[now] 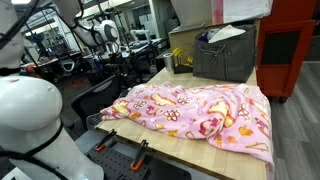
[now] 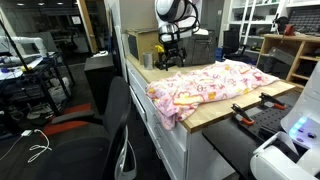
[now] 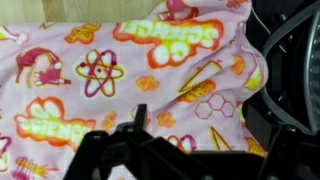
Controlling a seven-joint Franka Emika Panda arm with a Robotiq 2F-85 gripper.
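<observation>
Tool (image 3: 140, 128) only a dark blur along the bottom edge of the wrist view, fingertips cut off there; jaws open. Small in an exterior view as well, above the worktop's far edge. Blanket (image 3: 110, 70) cut by all but the right edge of the wrist view, prints near the bottom out of focus. Most of the worktop (image 1: 195, 153) hidden beneath it, with anything under the folds unseen. Dark shape (image 3: 292, 75) at the right edge of the wrist view blurred, cropped, not identifiable. Bin (image 1: 225, 58) at the far corner: contents partly hidden behind its wall.
</observation>
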